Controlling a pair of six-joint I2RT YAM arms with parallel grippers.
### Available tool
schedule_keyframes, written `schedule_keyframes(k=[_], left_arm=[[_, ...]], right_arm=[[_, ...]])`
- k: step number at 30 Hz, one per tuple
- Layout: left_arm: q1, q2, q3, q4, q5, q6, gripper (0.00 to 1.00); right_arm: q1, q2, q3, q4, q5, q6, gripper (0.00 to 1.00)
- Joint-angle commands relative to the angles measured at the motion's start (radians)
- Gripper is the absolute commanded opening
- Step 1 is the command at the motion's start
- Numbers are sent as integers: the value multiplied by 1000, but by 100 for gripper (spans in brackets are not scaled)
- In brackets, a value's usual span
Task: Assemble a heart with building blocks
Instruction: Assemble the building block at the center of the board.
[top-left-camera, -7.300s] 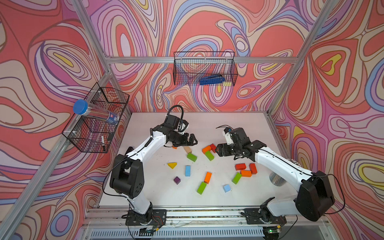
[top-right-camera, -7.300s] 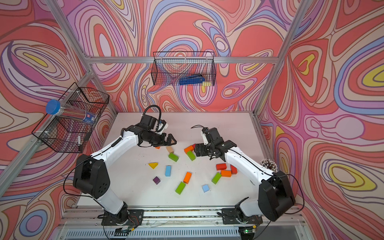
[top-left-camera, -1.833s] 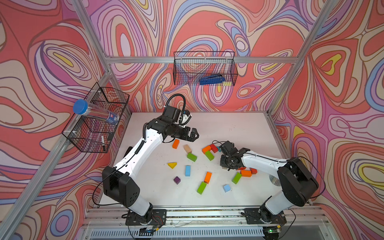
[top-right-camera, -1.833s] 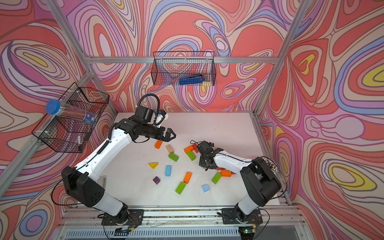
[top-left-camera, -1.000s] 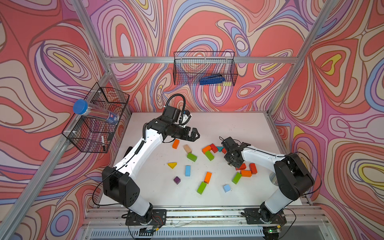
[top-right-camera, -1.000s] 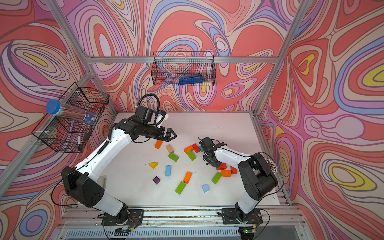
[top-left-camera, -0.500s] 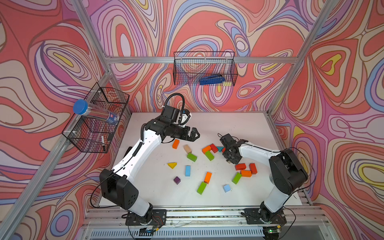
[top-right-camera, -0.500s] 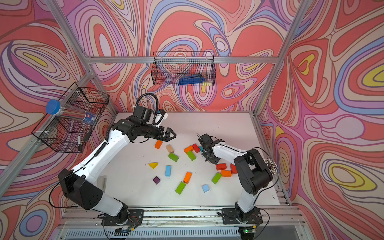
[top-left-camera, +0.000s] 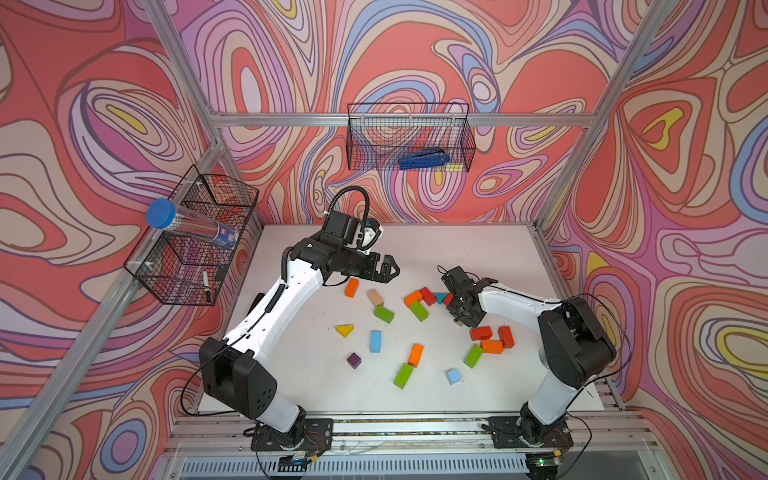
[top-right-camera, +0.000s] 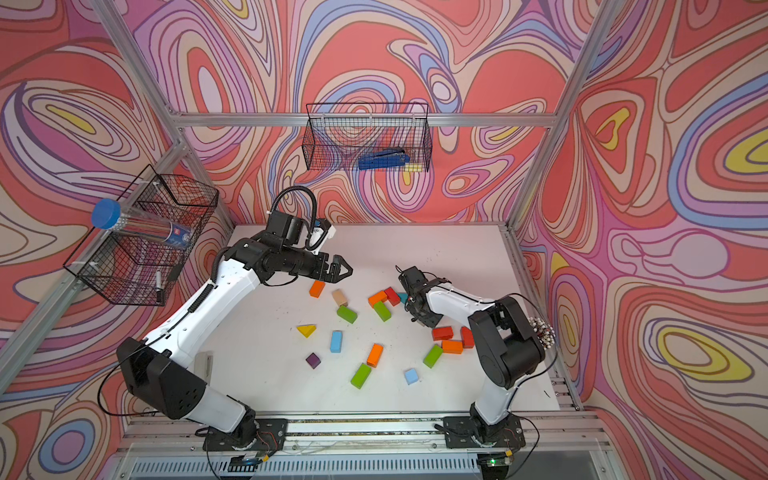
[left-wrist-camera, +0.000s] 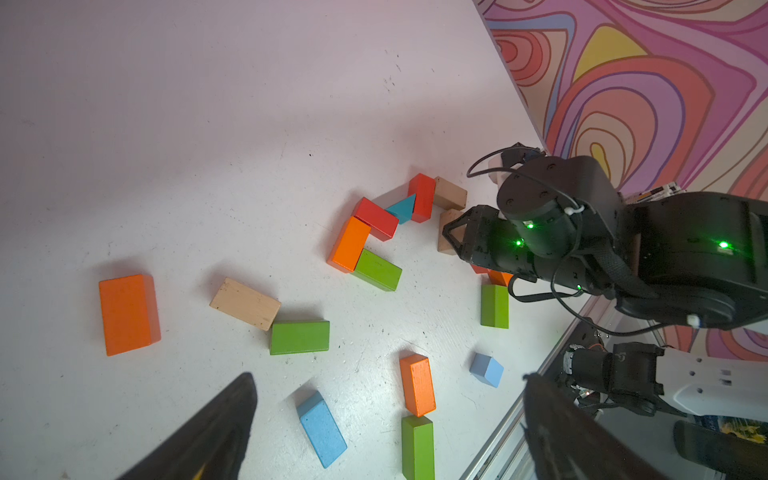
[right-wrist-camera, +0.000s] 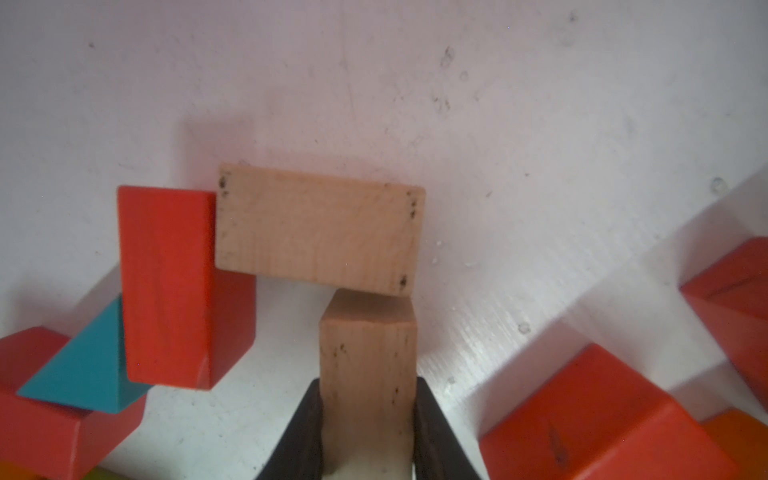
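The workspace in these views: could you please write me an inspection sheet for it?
Surface: white tabletop, lightly scuffed and speckled.
Job's things: building blocks scattered; orange brick, red brick, teal triangle, second red brick and plain brick form a partial outline.
Clutter: grey object at the table's edge, unidentifiable.
Grippers: left gripper open above the table; right gripper shut on a wood brick.
Cables: black hose looped over the left wrist.
Surroundings: back basket holds a blue tool; side basket a blue-capped tube.

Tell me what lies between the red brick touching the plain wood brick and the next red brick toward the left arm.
A teal triangle, touching that wood-side red brick and the other red brick; the left wrist view shows it clearly.
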Motion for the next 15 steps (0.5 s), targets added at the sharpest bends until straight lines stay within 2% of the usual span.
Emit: schedule_keyframes(k=[1, 11, 15], left_arm=[[-1, -24, -8, 0, 6, 0, 100], [0, -20, -9, 0, 9, 0, 100], [0, -22, -10, -1, 2, 3, 100]], right_arm=[[-9, 23, 7, 4, 14, -9, 19], [-13, 27, 0, 16, 14, -10, 24], [-14, 25, -3, 20, 16, -10, 33]])
